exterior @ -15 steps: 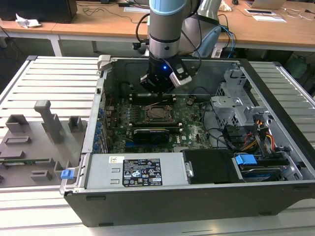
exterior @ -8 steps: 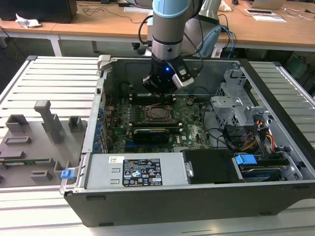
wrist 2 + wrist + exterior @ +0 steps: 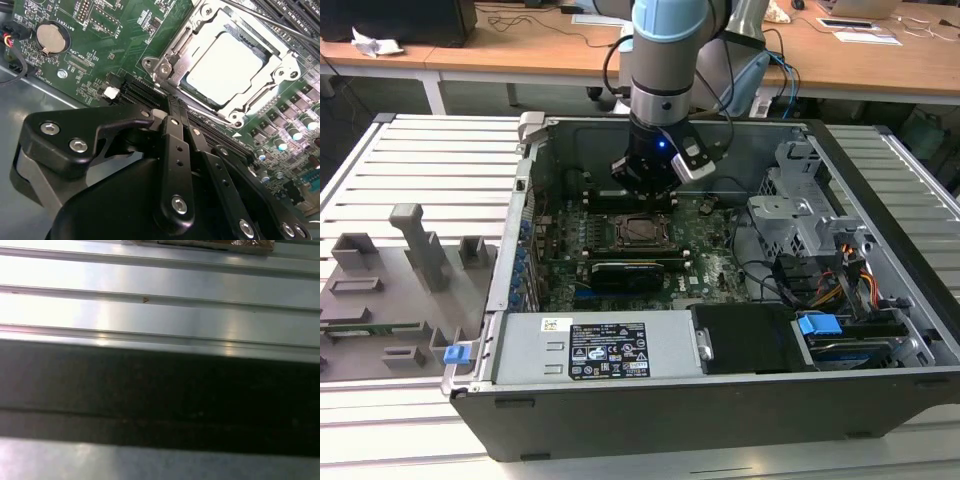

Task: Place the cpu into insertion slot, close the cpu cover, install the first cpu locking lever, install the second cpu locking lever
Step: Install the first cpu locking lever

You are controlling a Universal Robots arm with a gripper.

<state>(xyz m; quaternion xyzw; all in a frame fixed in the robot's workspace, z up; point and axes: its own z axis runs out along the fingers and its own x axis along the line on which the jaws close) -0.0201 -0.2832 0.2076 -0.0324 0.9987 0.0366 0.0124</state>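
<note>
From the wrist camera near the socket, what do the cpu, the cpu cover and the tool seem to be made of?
The cpu looks like metal with a dull, pale matte face, since it reflects light softly. The cpu cover seems to be bright stamped metal, with shiny edges and glints. The tool looks like black metal or hard plastic with a satin finish, joined by silver screws; which one is unclear.

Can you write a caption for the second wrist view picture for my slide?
The gripper sits beside the socket, where the cpu lies under its closed cover.
</note>
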